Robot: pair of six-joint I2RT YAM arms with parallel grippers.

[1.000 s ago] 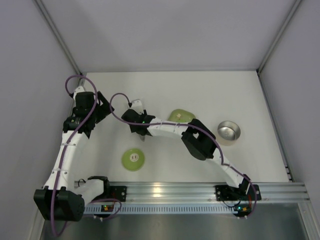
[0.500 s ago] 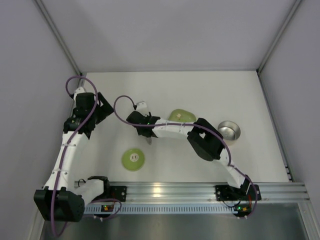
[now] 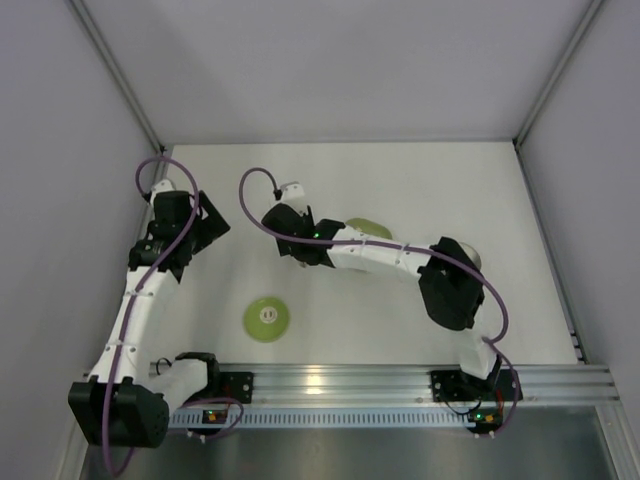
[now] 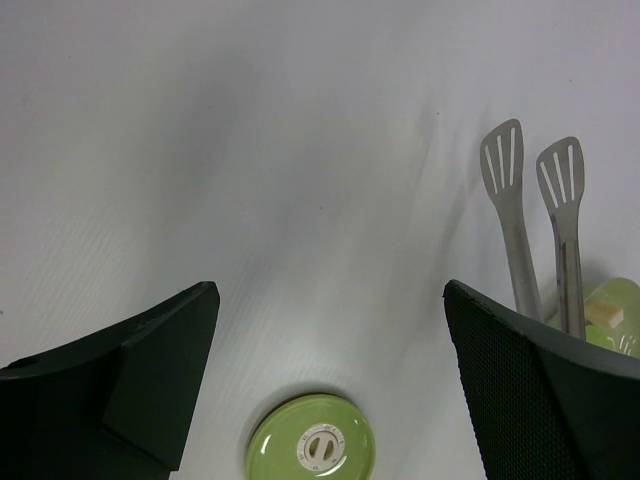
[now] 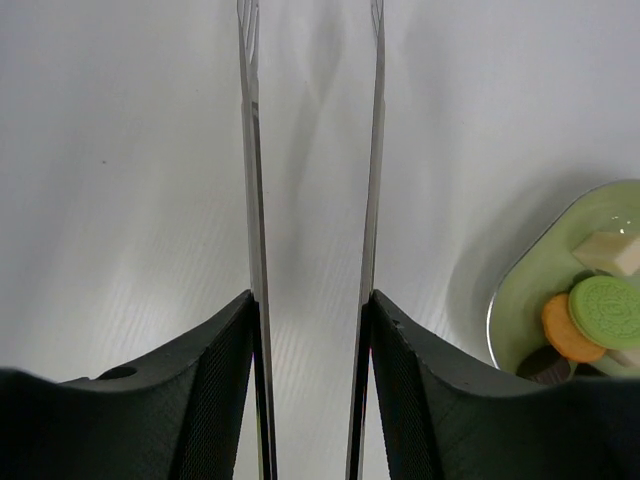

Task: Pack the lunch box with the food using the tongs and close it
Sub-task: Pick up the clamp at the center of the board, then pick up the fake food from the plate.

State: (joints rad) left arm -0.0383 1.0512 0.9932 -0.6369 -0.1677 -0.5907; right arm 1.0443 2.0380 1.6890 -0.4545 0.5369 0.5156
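My right gripper (image 5: 310,300) is shut on the tongs (image 5: 252,150), one finger pressed against the outside of each slim silver arm. From above it sits left of the green dish (image 3: 368,228). The tongs' slotted tips (image 4: 503,160) show in the left wrist view. Food lies in the dish (image 5: 520,290): an orange chunk (image 5: 565,328), a whitish chunk (image 5: 612,252) and a green round piece (image 5: 607,310). The light-green lid (image 3: 267,319) lies flat near the front. The lunch box is hidden under my right arm's elbow. My left gripper (image 4: 328,290) stands open and holds nothing, at the left (image 3: 205,225).
Grey walls close the table on the left, back and right. The metal rail (image 3: 330,380) with both arm bases runs along the near edge. My right arm's elbow (image 3: 452,290) hangs over the right side of the table.
My right arm has swung: its elbow moved right over the lunch box, and the gripper with the tongs moved well up and turned. The left arm has barely moved.
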